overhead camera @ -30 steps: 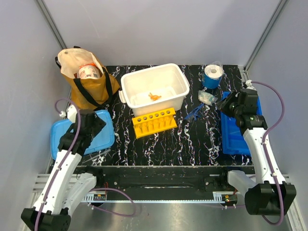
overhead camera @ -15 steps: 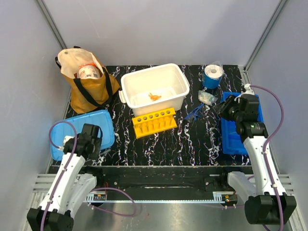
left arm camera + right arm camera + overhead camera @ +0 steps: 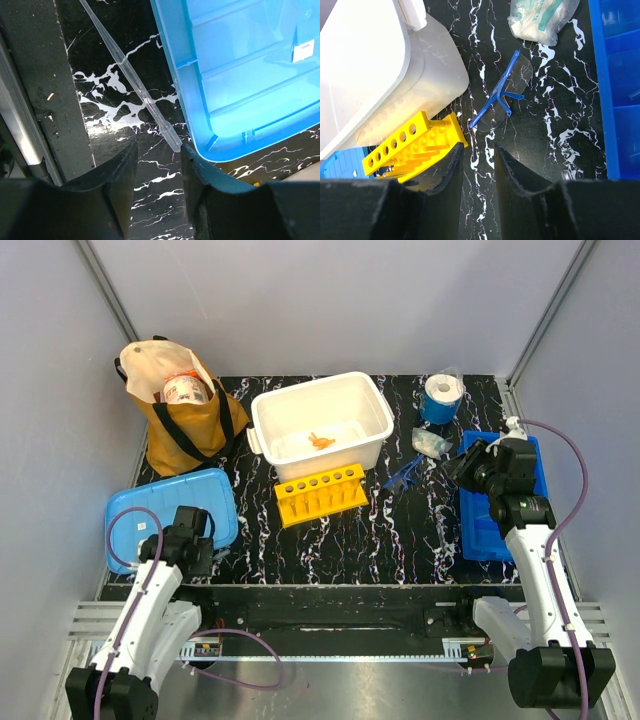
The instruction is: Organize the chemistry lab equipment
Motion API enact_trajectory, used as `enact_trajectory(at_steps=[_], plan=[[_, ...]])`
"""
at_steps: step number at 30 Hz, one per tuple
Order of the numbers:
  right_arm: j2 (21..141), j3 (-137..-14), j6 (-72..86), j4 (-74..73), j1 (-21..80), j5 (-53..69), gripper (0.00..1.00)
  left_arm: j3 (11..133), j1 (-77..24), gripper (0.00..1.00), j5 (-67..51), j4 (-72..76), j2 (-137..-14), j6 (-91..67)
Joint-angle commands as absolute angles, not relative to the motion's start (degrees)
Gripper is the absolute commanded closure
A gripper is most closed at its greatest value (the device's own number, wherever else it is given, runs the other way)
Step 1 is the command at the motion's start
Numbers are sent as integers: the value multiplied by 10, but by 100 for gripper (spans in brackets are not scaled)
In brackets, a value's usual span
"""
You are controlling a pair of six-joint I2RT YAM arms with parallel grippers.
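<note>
A thin clear tube lies slantwise on the black marbled table beside the light blue lid. Its near end lies just ahead of my left gripper, close to the right fingertip. That gripper is open and holds nothing. The blue-framed safety glasses lie ahead of my right gripper, which is open and empty above the table. A small clear packet sits beyond the glasses. A tiny orange knotted piece rests inside the white tub.
A yellow tube rack stands in front of the tub. A dark blue tray lies under the right arm. A blue roll is at the back right and a brown bag at the back left. The table's dark front edge runs beside the tube.
My left arm has come down from over the light blue lid to its near right edge, and its jaws have narrowed. The right arm shifted only slightly.
</note>
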State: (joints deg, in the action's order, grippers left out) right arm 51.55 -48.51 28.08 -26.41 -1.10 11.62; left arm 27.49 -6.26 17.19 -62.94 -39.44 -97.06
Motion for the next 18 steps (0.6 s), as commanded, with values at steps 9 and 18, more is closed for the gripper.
enact_trajectory(at_steps=[9, 18], plan=[[513, -495, 268, -238, -7, 121, 64, 257, -51, 59, 183, -593, -419, -1014], [520, -499, 267, -234, -7, 120, 64, 251, -46, 62, 204, -600, -438, -1029]])
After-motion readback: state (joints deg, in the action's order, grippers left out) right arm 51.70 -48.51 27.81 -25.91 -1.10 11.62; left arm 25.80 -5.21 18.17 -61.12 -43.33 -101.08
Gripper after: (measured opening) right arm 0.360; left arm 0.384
